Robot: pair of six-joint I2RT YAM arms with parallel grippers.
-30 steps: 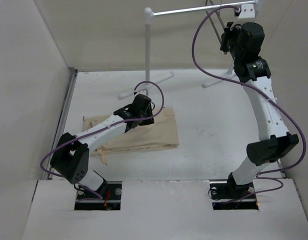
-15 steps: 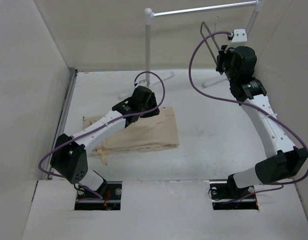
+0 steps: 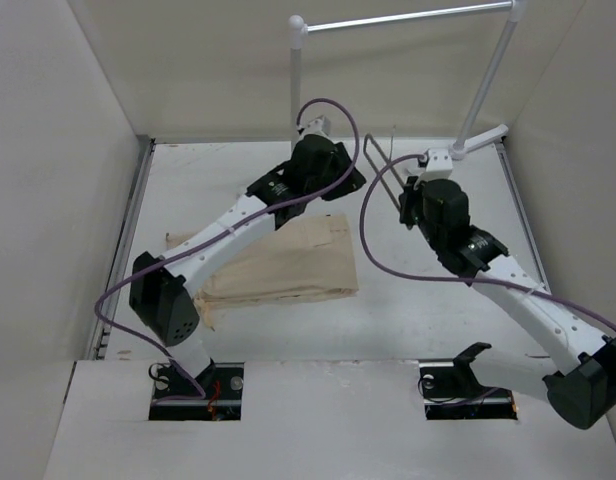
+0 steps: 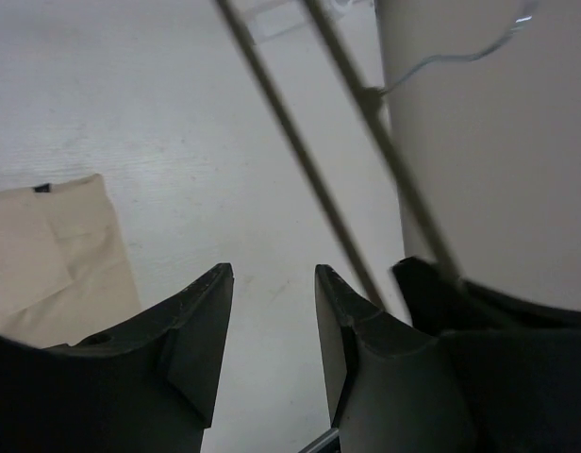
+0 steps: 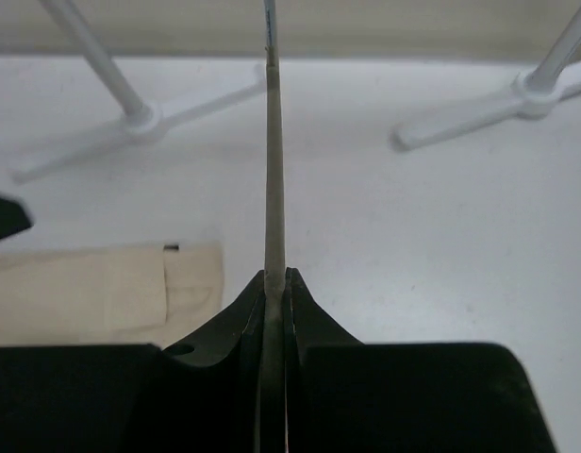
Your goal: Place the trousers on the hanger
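Two arms meet just past the trousers [image 3: 288, 265], off their far-right corner. Top cam: right claw [image 3: 410, 192] has the hanger [image 3: 374, 158] there, frame nearly edge-on, long axis running away from the trousers; left claw [image 3: 340, 172] is just beside it, on the trousers' side. L wrist cam: left claw's jaws part open, nothing btwn them; hanger bars slant past just right of the gap, trousers lower left. R wrist cam: right claw pinched tight on the hanger rod, trousers low left. My guess: left is nearer the cloth, but it goes to grip the hanger next
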